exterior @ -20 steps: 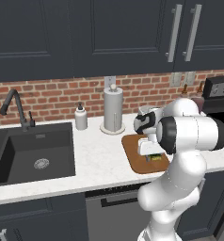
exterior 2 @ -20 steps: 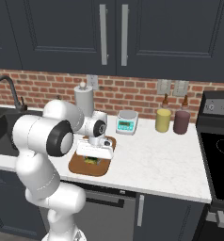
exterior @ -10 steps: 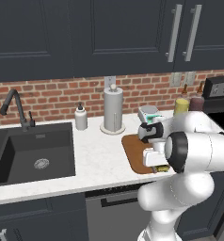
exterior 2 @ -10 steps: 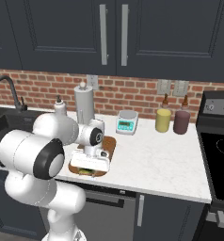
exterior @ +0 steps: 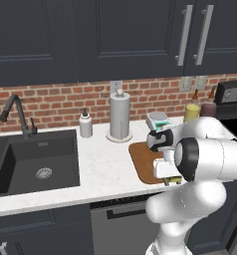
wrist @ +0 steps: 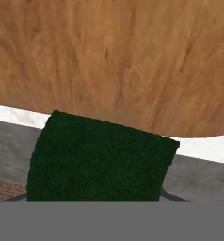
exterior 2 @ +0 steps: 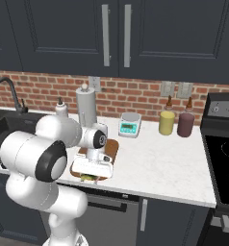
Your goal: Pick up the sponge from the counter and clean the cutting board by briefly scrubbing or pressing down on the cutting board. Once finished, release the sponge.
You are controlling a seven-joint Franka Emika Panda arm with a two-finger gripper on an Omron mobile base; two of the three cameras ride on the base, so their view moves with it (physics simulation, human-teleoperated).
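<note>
The brown wooden cutting board [exterior: 141, 160] [exterior 2: 112, 146] lies on the white counter [exterior: 104, 172] [exterior 2: 155, 168], in front of the paper towel roll. My gripper [exterior: 171, 176] [exterior 2: 91, 175] points down over the board's near edge, at the counter's front. It is shut on the sponge [wrist: 100, 162], whose dark green top covers the lower part of the hand view, with the board's wood grain [wrist: 114, 61] behind it. A yellow-green sliver of the sponge [exterior 2: 89, 178] [exterior: 175, 180] shows under the hand. The fingertips themselves show only as dark grey edges on either side of the sponge.
A paper towel roll [exterior: 119, 117] and a soap bottle [exterior: 85, 124] stand behind the board. The black sink [exterior: 33, 159] is to the left. To the right are a small scale [exterior 2: 129, 125], a yellow jar [exterior 2: 167, 122], a dark jar [exterior 2: 185, 125] and the stovetop [exterior 2: 224, 163].
The hand has moved down and toward the board's near edge with the sponge. The arm's big joints have swung forward over the counter front.
</note>
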